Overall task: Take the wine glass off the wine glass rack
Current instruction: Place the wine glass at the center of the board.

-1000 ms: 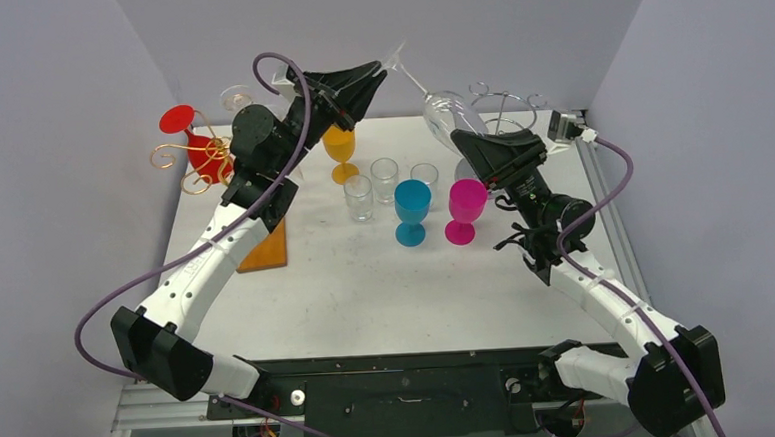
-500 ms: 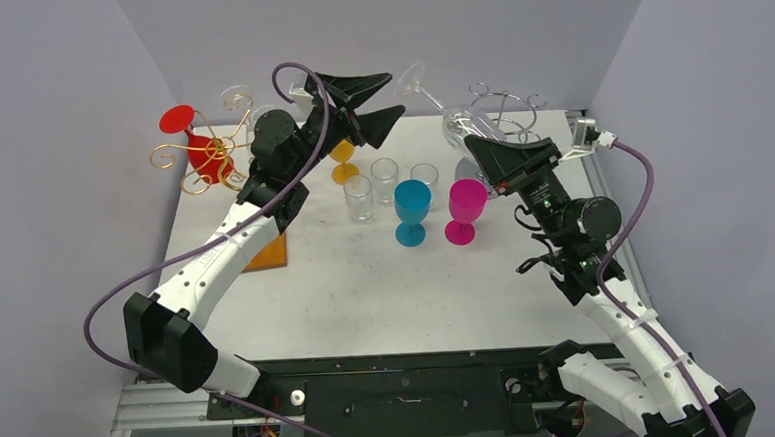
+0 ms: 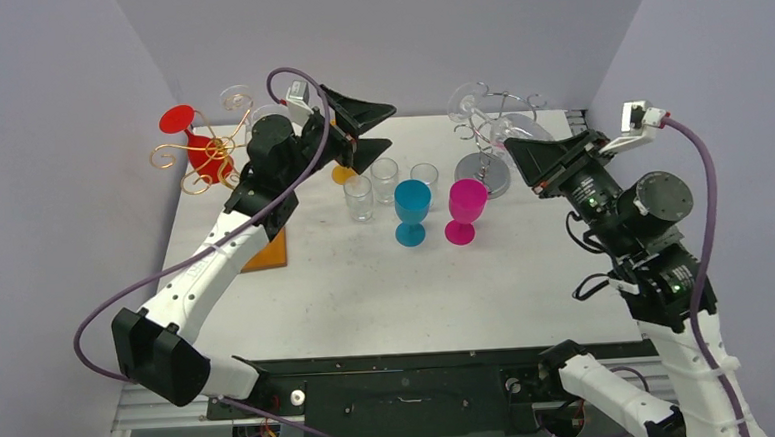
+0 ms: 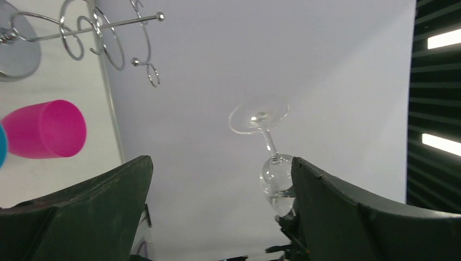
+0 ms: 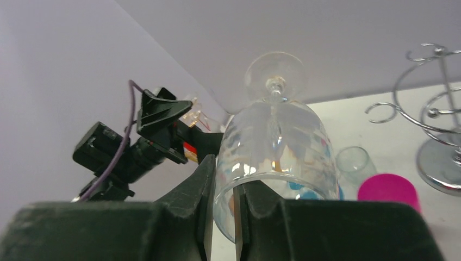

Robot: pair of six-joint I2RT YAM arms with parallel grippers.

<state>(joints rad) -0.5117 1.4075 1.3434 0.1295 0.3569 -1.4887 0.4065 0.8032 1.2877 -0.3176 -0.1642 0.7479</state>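
Above the table [image 3: 367,280], right jaws pinch the clear wine glass [image 5: 277,147]; left jaws gape.

Wine glass [image 5: 274,141] rim behind the right claw [image 5: 224,187]; rack [image 5: 441,166] base partly past the right wrist view's right edge.

No writing, label, brand, number or sign can be read in any view. The clear stemmed wine glass [image 5: 274,147], the magenta plastic goblet [image 3: 466,209] and the teal plastic goblet [image 3: 412,209] carry no legible print. The black left claw [image 4: 220,160] and black right claw [image 5: 225,179] show plain, unmarked surfaces. Any marking on the white arm casings [image 3: 201,273] is too small to make out.
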